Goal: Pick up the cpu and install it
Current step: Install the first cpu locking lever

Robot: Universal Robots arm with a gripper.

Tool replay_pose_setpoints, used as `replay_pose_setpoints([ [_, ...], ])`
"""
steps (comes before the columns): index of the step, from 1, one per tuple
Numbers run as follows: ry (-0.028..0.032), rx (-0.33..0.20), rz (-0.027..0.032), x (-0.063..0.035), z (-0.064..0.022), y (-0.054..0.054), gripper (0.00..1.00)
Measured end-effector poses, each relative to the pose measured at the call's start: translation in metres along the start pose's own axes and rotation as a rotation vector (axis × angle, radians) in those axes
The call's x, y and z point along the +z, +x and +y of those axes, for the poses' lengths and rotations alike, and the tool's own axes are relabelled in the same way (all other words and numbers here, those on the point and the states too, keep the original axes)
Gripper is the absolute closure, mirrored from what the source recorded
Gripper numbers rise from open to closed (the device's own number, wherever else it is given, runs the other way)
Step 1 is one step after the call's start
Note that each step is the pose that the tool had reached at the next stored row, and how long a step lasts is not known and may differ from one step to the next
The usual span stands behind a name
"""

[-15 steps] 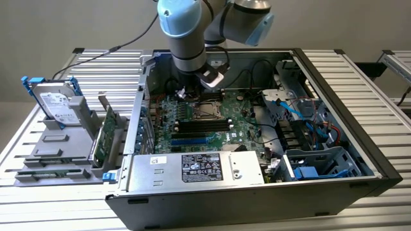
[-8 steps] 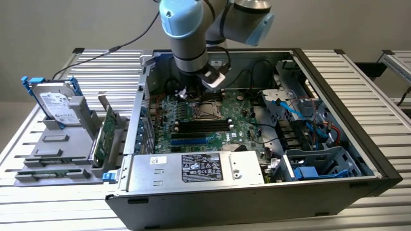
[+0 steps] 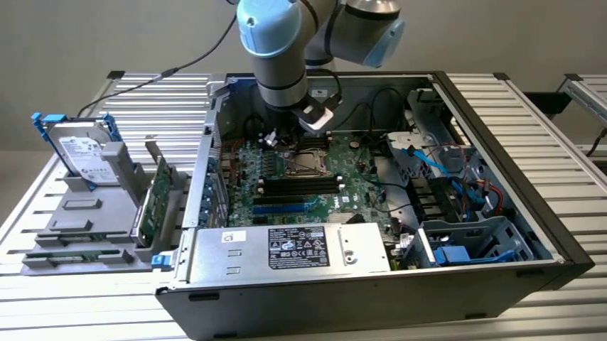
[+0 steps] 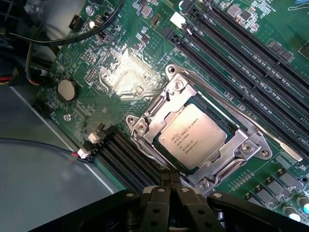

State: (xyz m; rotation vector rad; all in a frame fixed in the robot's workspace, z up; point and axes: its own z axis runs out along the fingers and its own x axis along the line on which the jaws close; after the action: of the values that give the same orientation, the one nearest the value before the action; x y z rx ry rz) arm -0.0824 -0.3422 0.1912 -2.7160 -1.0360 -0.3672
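1. Silver-topped cpu (image 4: 193, 137) sits flat in the metal socket frame (image 4: 251, 145) on the green motherboard (image 4: 111, 72), printed text legible on its lid
2. gripper (image 4: 170, 186) is closed, fingertips pressed together, empty; in the wrist view it hangs just off one corner of the socket frame, not touching the cpu
3. socket frame wraps all four cpu edges, screws at the corners, a thin lever bar (image 4: 270, 135) runs along one side
4. black memory slots (image 4: 241, 53) run in parallel rows close beside the frame on one side, a shorter bank of black slots (image 4: 123, 157) flanks the opposite corner; little free board between them and the frame
5. coin cell battery (image 4: 66, 90) lies well apart from the socket, bright glare patch on the board between them
6. exterior view: arm (image 3: 280, 64) reaches down into the open computer case (image 3: 531, 185), wrist just above the socket (image 3: 305, 161) near the case's far wall
7. case walls hem the arm in on all sides; cables and blue drive bays (image 3: 474, 245) crowd the exterior view's right, power supply box (image 3: 294, 249) along the near edge
8. outside the case, on the exterior view's left, a hard drive (image 3: 81, 153) stands in a grey holder (image 3: 85, 213) with a green card (image 3: 156, 195) upright beside it, all on the slatted metal table (image 3: 57, 312)
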Motion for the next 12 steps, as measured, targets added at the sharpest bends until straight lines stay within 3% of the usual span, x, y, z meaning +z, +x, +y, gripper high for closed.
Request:
replay_pose_setpoints([
  [12,-0.0003,0.001,0.0000,0.0002,-0.0012,0.0016,0.89],
])
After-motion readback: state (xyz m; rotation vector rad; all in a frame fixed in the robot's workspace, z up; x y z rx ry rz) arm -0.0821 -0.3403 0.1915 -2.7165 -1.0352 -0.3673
